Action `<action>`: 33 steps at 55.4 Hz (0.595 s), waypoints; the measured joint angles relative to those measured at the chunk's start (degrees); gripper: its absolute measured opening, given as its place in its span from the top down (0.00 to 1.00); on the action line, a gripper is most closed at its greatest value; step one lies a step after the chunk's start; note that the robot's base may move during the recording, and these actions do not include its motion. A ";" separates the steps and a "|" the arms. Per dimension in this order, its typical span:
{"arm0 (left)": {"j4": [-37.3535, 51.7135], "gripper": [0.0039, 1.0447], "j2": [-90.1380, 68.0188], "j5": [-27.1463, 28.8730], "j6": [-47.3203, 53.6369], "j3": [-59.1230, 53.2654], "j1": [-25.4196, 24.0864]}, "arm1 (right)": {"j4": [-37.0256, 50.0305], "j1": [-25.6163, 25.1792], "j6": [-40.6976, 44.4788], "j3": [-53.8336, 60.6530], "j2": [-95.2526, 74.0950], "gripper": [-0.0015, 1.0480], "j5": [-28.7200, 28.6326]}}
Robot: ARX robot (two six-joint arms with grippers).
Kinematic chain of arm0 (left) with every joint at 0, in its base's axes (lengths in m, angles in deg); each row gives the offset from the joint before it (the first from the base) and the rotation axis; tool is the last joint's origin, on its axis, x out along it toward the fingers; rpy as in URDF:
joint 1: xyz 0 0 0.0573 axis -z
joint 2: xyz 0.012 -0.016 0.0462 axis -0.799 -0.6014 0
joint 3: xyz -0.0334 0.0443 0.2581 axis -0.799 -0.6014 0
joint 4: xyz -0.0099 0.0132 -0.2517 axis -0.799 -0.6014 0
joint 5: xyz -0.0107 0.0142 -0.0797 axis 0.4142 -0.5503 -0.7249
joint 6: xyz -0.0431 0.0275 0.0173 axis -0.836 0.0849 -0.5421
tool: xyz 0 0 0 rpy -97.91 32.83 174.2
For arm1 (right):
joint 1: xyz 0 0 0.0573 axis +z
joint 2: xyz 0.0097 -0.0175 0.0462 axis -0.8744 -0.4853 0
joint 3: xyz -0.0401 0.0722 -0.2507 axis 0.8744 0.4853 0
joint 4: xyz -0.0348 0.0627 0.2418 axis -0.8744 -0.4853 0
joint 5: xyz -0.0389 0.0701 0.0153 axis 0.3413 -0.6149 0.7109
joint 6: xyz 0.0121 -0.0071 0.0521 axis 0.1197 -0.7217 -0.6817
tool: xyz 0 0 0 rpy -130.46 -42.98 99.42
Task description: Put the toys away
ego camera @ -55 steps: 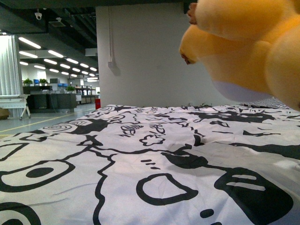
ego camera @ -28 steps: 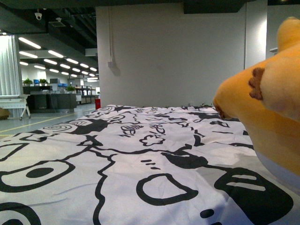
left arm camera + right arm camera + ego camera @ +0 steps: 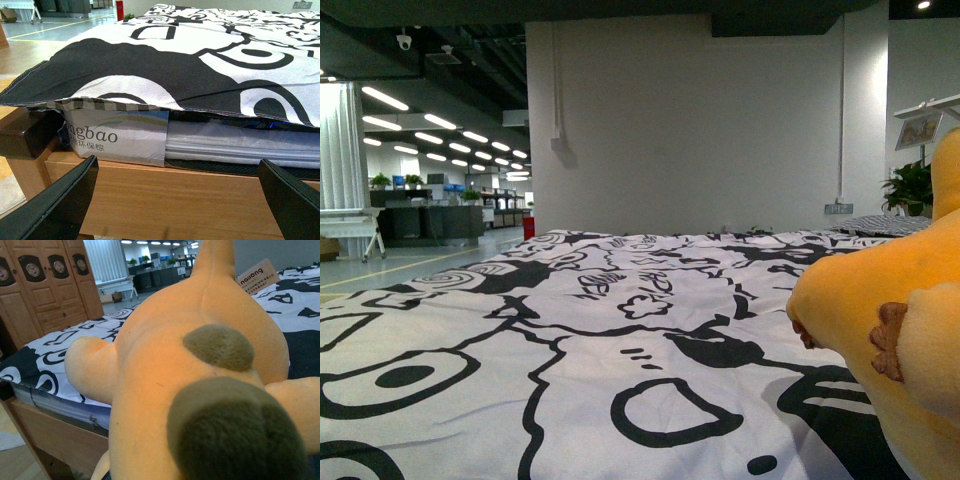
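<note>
**Plush toy at the right side of the bed, left gripper open and empty**

Front view: A bed covered by a white duvet (image 3: pixel 620 330) with bold black cartoon outlines fills the lower half. The orange-yellow plush animal (image 3: pixel 865 300) bulges in from the right edge, low over the duvet, with a small brown stitched detail (image 3: pixel 890 340) on its side. Whether it touches the cloth cannot be told. Behind the bed stands a plain white wall (image 3: pixel 700 120), with a potted plant (image 3: pixel 912 188) far right and a lit office hall far left. Neither arm shows here.

Left wrist view: The left gripper (image 3: pixel 177 167) is spread wide, and its two black fingers (image 3: pixel 60 205) stand far apart with nothing between them. It faces the side of the bed. The duvet hangs over a mattress (image 3: pixel 240 145) that bears a printed label (image 3: pixel 115 137) and rests on a wooden bed frame (image 3: pixel 165 195).

Right wrist view: The plush animal (image 3: pixel 165 365) fills nearly the whole picture, very close to the camera. It is orange with two brown patches (image 3: pixel 218 347) and a paper tag (image 3: pixel 257 274) near its far end. It lies over the edge of the bed, with a wooden wardrobe (image 3: pixel 45 285) behind. The right gripper is hidden by the toy, so its grip cannot be told.
</note>
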 joint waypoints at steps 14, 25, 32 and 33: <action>0.00 0.05 0.00 0.00 0.00 0.00 0.00 | 0.00 0.07 0.00 0.00 0.00 0.82 0.02; 0.00 0.05 0.00 0.22 0.00 0.00 -0.07 | 0.00 0.20 0.00 0.00 -0.02 0.82 -0.31; 0.00 0.05 0.00 0.02 0.00 0.00 -0.04 | 0.00 0.20 0.00 0.00 0.00 0.82 0.17; 0.00 0.05 0.00 -0.02 0.00 0.00 -0.07 | 0.00 0.20 0.02 0.00 0.04 0.82 0.20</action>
